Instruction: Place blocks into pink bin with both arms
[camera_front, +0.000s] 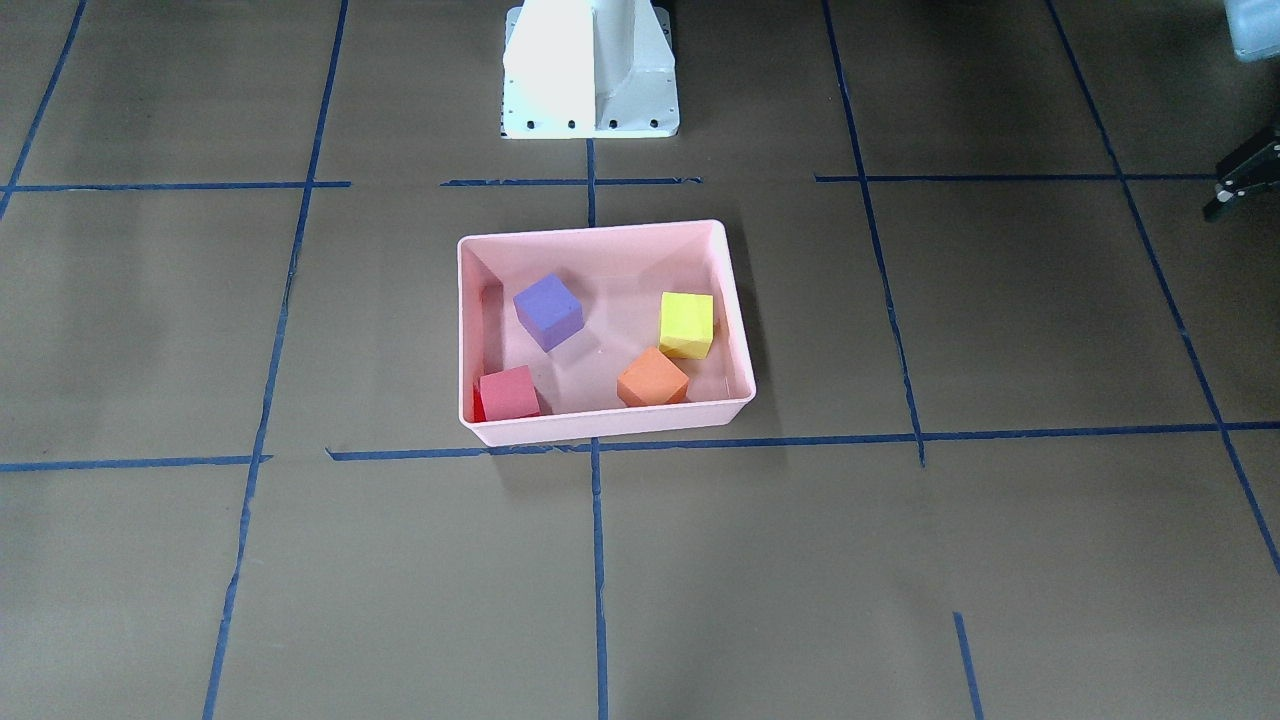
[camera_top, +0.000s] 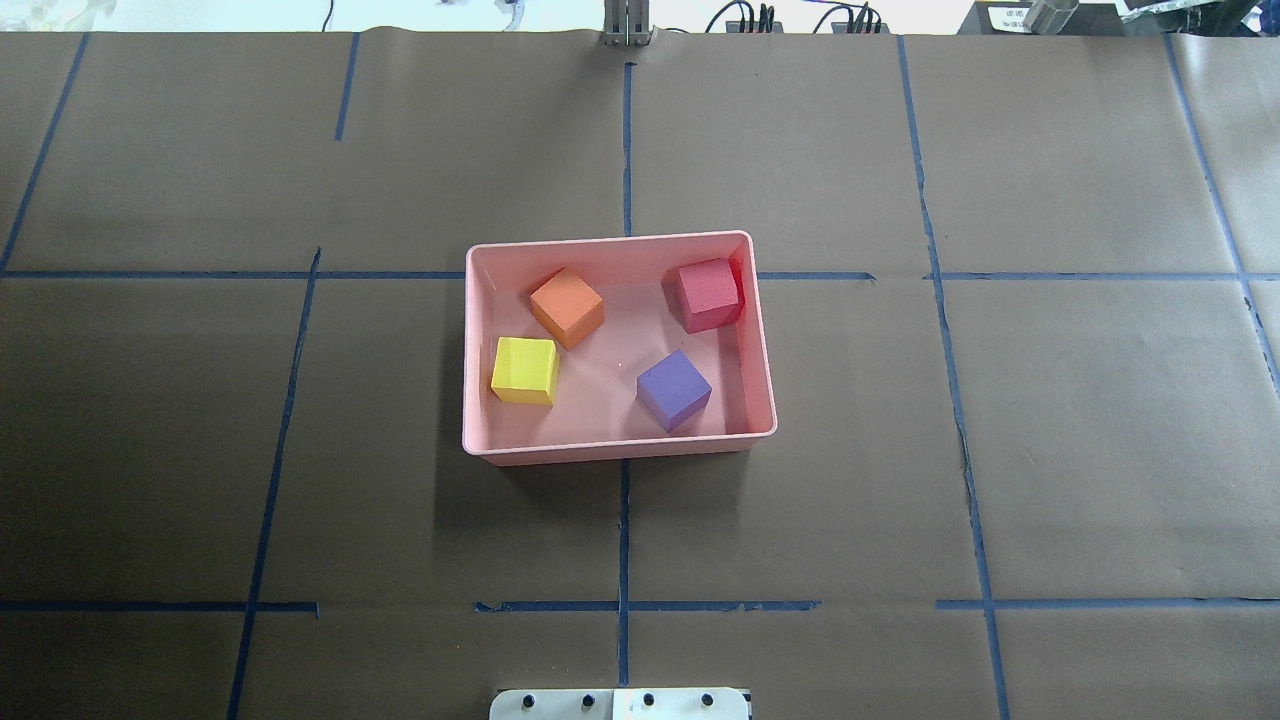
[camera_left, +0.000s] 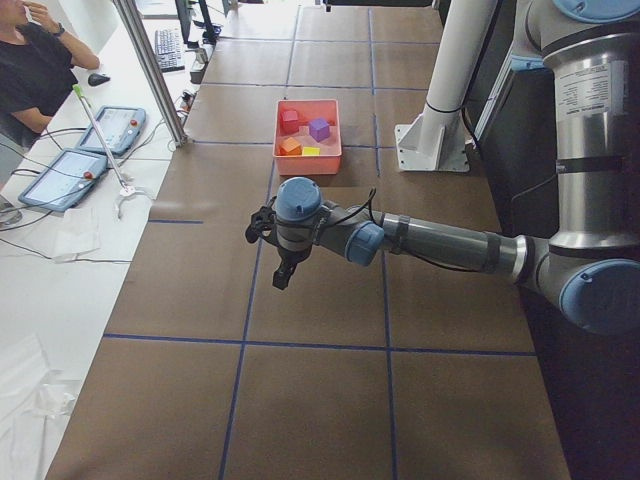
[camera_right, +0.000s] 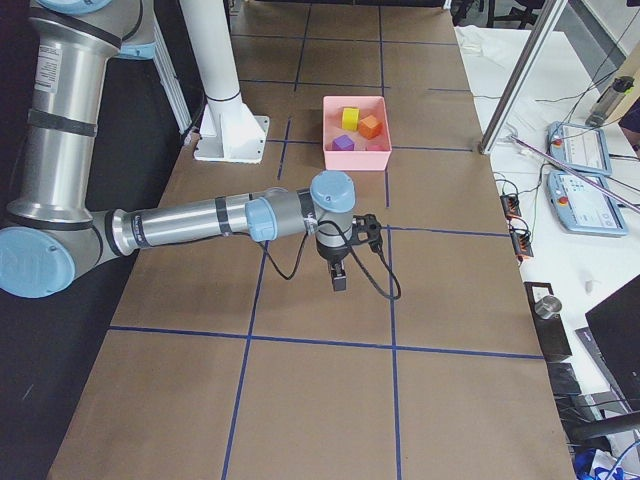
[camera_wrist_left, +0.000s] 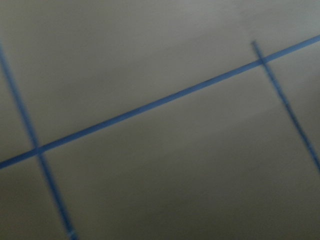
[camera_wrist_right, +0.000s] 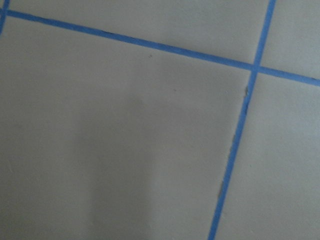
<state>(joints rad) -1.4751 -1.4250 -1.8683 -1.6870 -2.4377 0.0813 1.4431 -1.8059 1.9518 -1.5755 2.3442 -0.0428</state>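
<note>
Left claw (camera_front: 1240, 185) cut by frame edge; jaws' state unclear.

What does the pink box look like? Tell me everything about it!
The pink bin is a shallow, light-pink rectangle that looks like smooth plastic, with sloped walls and a thin rim. It sits flat on the brown table, across a line of blue tape. Four blocks lie inside it, the orange and yellow ones close together: the orange block, the red block in a corner, the yellow block and the purple block. Nothing else touches it.
</note>
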